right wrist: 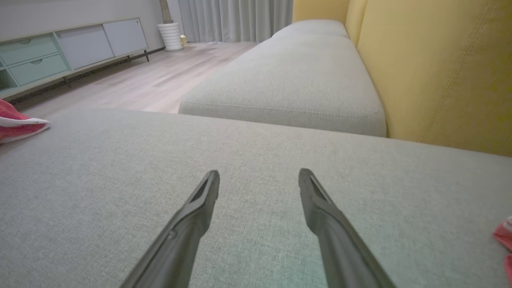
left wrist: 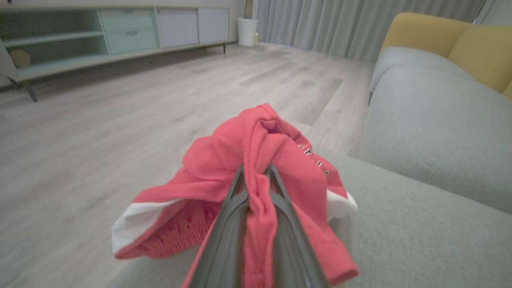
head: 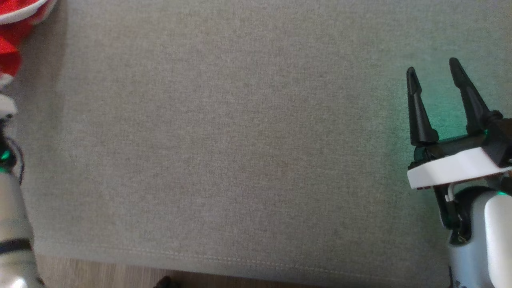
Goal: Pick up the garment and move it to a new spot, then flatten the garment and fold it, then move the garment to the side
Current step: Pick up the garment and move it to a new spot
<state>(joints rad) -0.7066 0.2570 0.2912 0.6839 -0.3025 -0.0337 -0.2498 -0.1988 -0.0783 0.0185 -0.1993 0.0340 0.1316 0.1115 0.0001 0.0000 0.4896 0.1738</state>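
The garment (left wrist: 240, 160) is red with white trim and white lettering, bunched at the corner of the grey sofa seat. In the left wrist view my left gripper (left wrist: 255, 170) is shut on a fold of it, cloth pinched between the two fingers. In the head view the garment (head: 12, 36) lies at the top left corner, beside my left forearm (head: 12, 216) at the left edge. My right gripper (head: 434, 66) stands open over bare cushion at the right, nothing between its fingers (right wrist: 208, 192). A red edge of the garment (right wrist: 20, 124) lies at the far left of the right wrist view.
The grey sofa seat (head: 240, 140) ends at a seam along the front, with wood floor (head: 100, 276) below. Yellow back cushions (right wrist: 440, 72) rise behind it and a second grey seat (right wrist: 296, 76) lies beyond. A low cabinet (left wrist: 120, 32) and a white plant pot stand across the floor.
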